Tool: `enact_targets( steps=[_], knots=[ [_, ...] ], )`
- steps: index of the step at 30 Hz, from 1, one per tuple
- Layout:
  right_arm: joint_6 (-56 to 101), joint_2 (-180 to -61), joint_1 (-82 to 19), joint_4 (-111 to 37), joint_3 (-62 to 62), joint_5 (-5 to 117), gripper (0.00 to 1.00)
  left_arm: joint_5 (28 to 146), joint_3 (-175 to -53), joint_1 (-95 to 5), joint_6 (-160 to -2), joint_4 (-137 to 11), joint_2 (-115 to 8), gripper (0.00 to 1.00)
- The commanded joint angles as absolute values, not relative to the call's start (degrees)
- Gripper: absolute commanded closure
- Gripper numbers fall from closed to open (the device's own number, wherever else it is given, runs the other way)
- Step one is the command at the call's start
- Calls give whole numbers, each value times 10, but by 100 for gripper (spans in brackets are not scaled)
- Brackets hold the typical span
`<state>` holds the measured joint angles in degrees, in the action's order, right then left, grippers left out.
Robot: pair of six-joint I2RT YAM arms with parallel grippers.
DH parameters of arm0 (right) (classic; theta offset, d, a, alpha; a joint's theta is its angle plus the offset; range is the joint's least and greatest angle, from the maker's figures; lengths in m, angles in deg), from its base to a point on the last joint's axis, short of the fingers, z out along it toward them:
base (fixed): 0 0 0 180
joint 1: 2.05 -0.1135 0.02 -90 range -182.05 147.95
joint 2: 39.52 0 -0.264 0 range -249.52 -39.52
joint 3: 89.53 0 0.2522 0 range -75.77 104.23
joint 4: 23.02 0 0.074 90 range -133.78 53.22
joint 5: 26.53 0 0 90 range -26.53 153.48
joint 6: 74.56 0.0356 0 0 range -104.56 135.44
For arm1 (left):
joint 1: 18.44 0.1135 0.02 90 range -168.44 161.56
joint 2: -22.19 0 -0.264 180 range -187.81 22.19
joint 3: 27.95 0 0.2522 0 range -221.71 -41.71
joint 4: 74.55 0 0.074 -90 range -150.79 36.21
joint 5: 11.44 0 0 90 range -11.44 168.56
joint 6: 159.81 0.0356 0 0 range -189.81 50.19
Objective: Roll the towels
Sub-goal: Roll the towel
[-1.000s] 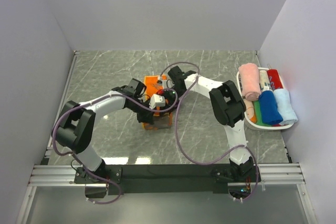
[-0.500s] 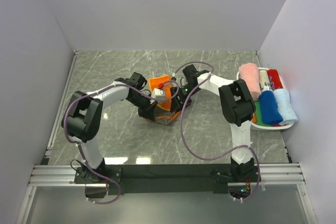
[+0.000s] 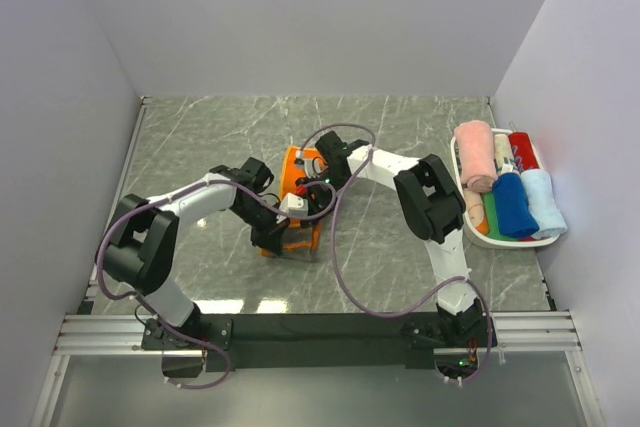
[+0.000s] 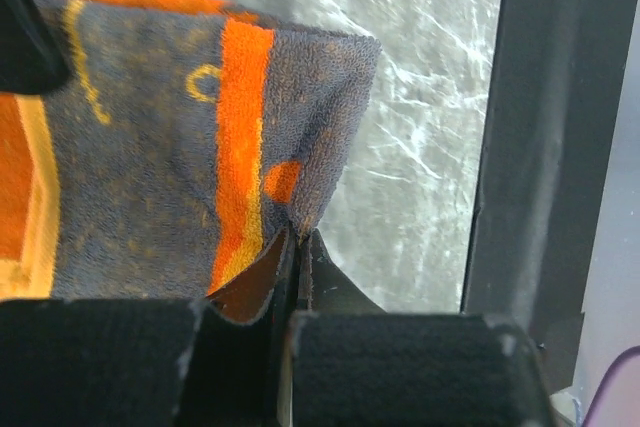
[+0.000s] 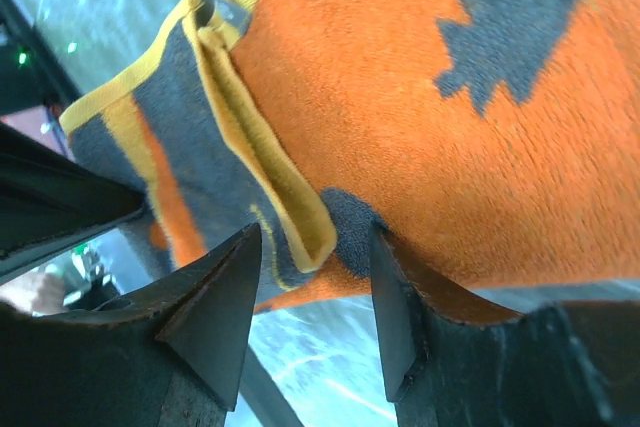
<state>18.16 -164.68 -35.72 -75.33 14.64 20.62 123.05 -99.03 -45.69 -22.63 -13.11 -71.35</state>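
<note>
The grey-and-orange towel lies partly bunched on the marble table between both arms. In the left wrist view my left gripper is shut on a grey corner of this towel, which spreads away from the fingers. In the right wrist view my right gripper stands open, with a folded, yellow-edged lip of the towel hanging between its fingertips. Seen from above, the left gripper is at the towel's near left and the right gripper at its far side.
A white oval basket stands at the right wall holding rolled towels: pink, red, blue, pale blue and green. Grey walls enclose the table on three sides.
Both grippers and the towel swung right half a second ago, then came back left and nearer the front. The right jaws have narrowed around the towel's edge.
</note>
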Motion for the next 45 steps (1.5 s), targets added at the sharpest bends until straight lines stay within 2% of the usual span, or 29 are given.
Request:
enact_targets(
  steps=[1,8,15,21,30,40,42,45],
  knots=[
    [177,-1625,-367,-750,138,176,45,1229,-979,-469,-241,-133,-684,97],
    [197,-1621,-344,-761,198,160,45,1194,-954,-502,-256,-163,-665,96],
    [193,-1618,-331,-768,208,201,46,1172,-956,-516,-250,-167,-667,96],
    [161,-1642,-347,-834,228,166,59,1169,-961,-518,-250,-168,-680,95],
    [140,-1661,-378,-856,212,195,54,1164,-957,-519,-261,-185,-680,87],
    [135,-1671,-387,-863,199,220,52,1163,-956,-519,-273,-193,-679,84],
    [132,-1672,-386,-864,198,214,55,1163,-957,-519,-271,-192,-681,84],
    [133,-1662,-387,-862,192,197,73,1160,-958,-519,-272,-193,-683,85]
  ],
)
